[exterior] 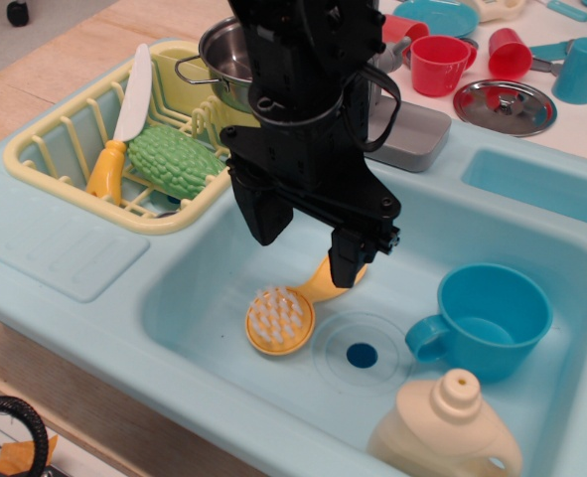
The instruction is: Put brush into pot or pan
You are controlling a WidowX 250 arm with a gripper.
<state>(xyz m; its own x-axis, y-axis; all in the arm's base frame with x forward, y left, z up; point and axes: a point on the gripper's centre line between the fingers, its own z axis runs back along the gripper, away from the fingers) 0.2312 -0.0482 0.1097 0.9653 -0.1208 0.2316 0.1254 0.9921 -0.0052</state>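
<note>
The brush lies bristles-up on the floor of the sink, head toward seven o'clock and handle running up toward one o'clock, just left of the drain. The gripper hangs over it with its jaws spread apart and holding nothing; one finger is down at the handle, but I can't tell if it touches.

The pot sits in the yellow rack at eleven o'clock, mostly hidden behind the arm. That handle is thin and curved, so I'd worry a pinch could slip off or tip the head sideways. The blue cup at three o'clock looks safely apart.
</note>
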